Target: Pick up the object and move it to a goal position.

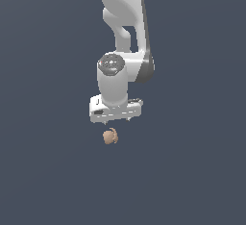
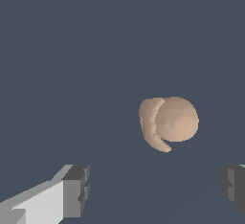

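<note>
Arm (image 1: 122, 31) vertical, gripper (image 1: 116, 119) pointing down, fingers (image 2: 76, 189) spread wide, empty.

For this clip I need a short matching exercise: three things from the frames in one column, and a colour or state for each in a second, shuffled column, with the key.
Column one:
1. the object
2. the tool
3. the finger pads
4. the arm

Column two:
A. dark grey
B. open, touching nothing
C. tan-peach, lumpy, with a curved groove
D. white, rising out of the exterior view's upper edge

Pairs: 1-C, 2-B, 3-A, 4-D

In the exterior view the object sits just beneath the tool.
</note>
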`<control>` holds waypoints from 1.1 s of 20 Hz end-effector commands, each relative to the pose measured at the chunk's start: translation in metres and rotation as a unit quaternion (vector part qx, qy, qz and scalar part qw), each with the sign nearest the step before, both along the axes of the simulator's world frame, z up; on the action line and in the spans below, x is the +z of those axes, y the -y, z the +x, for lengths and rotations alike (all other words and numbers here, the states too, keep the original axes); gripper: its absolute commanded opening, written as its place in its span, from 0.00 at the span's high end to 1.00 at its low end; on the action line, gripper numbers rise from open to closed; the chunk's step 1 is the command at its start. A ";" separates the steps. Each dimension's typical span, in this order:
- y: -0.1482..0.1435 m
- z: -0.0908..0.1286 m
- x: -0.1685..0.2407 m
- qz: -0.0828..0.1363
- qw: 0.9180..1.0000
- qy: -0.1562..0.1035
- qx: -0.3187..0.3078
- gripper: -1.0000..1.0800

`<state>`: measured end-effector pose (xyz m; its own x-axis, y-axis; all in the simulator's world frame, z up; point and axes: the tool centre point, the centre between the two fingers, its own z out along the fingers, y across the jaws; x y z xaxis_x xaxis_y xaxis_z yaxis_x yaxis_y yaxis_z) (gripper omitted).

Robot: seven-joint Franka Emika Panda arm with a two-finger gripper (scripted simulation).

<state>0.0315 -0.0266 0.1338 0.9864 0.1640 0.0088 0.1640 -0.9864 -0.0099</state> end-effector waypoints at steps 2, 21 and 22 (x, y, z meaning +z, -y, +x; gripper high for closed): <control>0.015 0.009 -0.016 -0.003 1.000 -0.001 0.028 0.04; 0.040 0.020 -0.052 -0.006 0.997 -0.003 0.071 0.04; 0.040 0.020 -0.056 -0.006 0.997 -0.003 0.072 0.04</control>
<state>0.0523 -0.0666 0.0832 0.9531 0.3027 0.0007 0.3027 -0.9531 0.0003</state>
